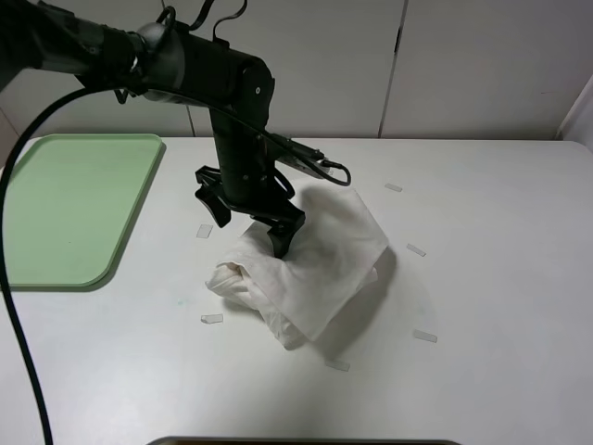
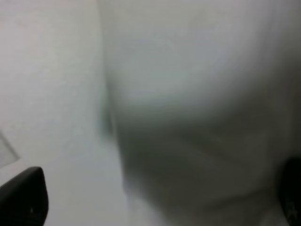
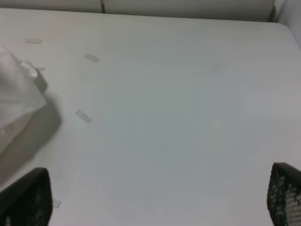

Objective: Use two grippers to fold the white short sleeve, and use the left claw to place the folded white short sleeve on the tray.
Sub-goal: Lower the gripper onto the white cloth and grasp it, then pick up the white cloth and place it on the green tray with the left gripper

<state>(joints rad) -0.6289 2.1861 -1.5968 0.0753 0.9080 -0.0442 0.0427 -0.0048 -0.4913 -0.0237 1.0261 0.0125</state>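
The white short sleeve (image 1: 315, 260) lies bunched and folded near the middle of the table. My left gripper (image 1: 246, 222) hangs open just over its back-left part, one finger (image 1: 209, 208) off the cloth's edge and the other (image 1: 283, 237) above the fabric. Blurred white cloth (image 2: 197, 103) fills the left wrist view between the spread fingertips (image 2: 23, 200). The light green tray (image 1: 74, 204) sits at the far left with nothing on it. In the right wrist view my right gripper (image 3: 155, 200) is open over bare table, with the shirt (image 3: 14, 94) off to one side. It does not show in the high view.
Small pale paper scraps lie around the shirt, one (image 1: 204, 231) near the tray, one (image 1: 212, 319) in front, others (image 1: 415, 249) to the right. A black cable (image 1: 18, 306) hangs down along the left edge. White cabinet doors (image 1: 463, 65) stand behind the table.
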